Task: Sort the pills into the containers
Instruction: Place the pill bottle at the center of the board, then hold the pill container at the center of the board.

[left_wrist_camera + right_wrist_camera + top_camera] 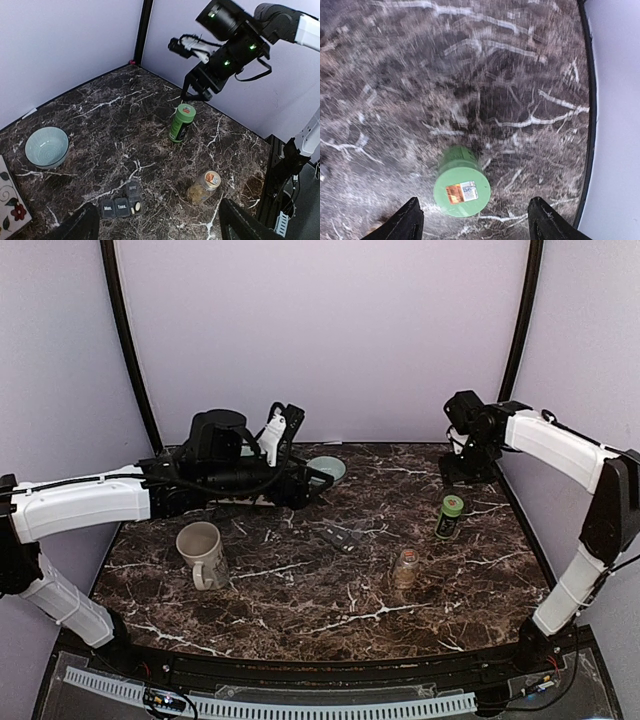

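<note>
Hovering over the green bottle point(461, 182), clear of its cap: right gripper point(477, 222), fingers spread wide, nothing held.

Item, green bottle: stands upright on the marble table point(300, 610), on the right-hand side toward the far edge. Slim green body, green cap on, small orange-and-white sticker on the cap top. The side label's print is too small to read.

Item, amber jar point(204, 186): upright, lid on, pale contents showing through the wall. It stands nearer the arms than the green bottle and apart from it.

Item, pill organiser point(121, 205): flat, mid-table. Lids are marked Mon. and Tues., and a pale object shows in the adjoining compartment.

Item, left gripper point(160, 227): fingers wide, empty, raised over the middle of the table.

Handling note, by judgement: the step in hand looks to be taking the green bottle.
- Centre the fingers on the body and descend straight.
- Close below the cap, so the lid stays free for unscrewing.
- Bring both fingers into contact together, because a tall, narrow bottle will likely tip if one lands first.
- Grip firmly, as smooth plastic may slip.
</note>
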`<control>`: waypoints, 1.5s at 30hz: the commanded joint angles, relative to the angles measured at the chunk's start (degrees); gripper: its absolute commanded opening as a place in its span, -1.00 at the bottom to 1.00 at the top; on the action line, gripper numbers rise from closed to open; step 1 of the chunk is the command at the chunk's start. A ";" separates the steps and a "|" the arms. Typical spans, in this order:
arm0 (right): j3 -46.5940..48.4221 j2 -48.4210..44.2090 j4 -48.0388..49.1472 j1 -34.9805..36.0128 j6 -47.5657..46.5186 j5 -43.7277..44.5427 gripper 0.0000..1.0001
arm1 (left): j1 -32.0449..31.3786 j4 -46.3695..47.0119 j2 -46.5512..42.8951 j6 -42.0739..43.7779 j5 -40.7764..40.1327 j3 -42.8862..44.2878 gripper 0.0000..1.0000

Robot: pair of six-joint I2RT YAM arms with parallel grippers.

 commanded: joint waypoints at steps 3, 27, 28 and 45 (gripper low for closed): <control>4.59 -2.48 6.69 4.78 -2.08 2.27 0.43 | 0.25 -3.67 4.54 -4.97 -3.70 0.79 0.62; 2.01 13.82 20.51 8.22 -2.16 -24.07 -0.74 | 2.49 -11.75 28.26 -17.99 -2.24 14.14 -0.89; 2.19 14.43 20.67 8.23 -2.15 -25.05 -0.74 | 2.66 -11.88 28.73 -18.04 -1.80 14.39 -0.92; 2.47 21.20 22.22 8.63 -1.53 -37.89 -0.72 | 3.42 -12.70 34.30 -18.22 3.32 17.23 -1.00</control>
